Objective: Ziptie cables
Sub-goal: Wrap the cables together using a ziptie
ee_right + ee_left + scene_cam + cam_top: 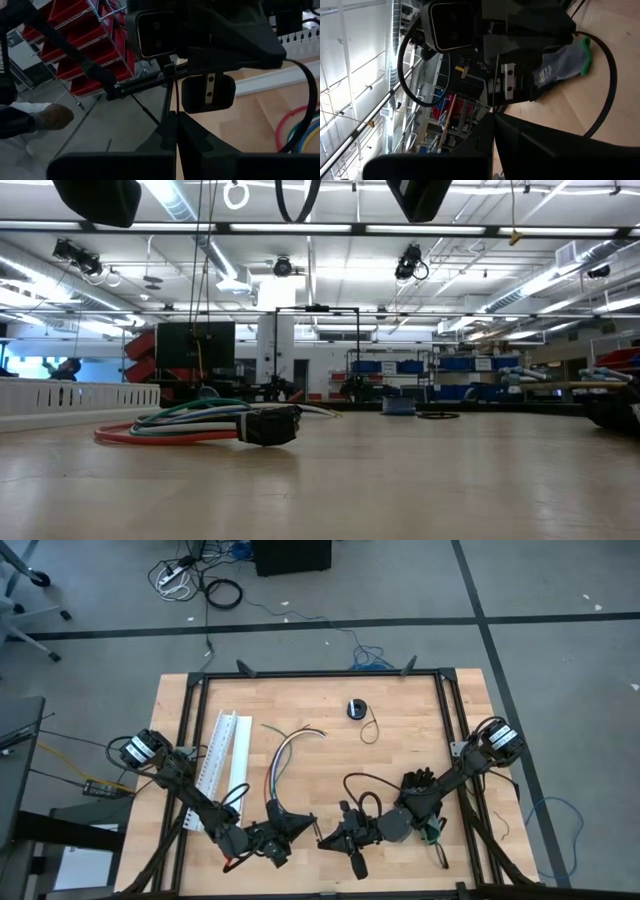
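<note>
A loose bundle of coloured cables lies on the wooden table, just beside a white slotted channel. Near the table's front edge, the left gripper and right gripper meet tip to tip, both closed, pinching 1 thin black ziptie between them.
</note>
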You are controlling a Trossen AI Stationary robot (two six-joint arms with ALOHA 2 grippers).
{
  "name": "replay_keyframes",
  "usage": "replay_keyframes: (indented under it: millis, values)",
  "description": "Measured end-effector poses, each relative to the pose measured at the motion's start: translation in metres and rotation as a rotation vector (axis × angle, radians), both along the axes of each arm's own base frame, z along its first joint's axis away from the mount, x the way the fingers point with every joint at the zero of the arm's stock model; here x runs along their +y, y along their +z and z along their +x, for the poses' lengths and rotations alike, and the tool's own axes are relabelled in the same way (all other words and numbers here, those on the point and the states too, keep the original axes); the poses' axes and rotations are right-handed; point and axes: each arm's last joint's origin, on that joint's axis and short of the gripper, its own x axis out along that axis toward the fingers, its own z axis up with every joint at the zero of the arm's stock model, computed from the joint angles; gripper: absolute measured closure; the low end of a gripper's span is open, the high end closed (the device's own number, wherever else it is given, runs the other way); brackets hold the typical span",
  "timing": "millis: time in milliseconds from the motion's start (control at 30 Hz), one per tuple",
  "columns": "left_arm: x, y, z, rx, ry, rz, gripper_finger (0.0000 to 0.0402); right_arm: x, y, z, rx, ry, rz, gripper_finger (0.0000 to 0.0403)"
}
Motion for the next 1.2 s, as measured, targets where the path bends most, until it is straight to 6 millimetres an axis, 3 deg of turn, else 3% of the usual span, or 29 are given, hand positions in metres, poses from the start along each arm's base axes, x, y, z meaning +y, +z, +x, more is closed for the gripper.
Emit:
replay_keyframes:
  millis: [467,700,1200]
  values:
    - [0.0,0.0,0.0,0.0,0.0,0.0,0.0401,-0.001,-0.003,0.0,0.025,-0.004,-0.01,0.0403]
    - [0.0,0.0,0.0,0.0,0.0,0.0,0.0402,-0.012,-0.013,-0.001,0.028,-0.042,0.014,0.0403]
    - [0.001,0.0,0.001,-0.004,0.017,-0.017,0.0402,-0.008,-0.01,-0.003,-0.011,0.031,0.006,0.0403]
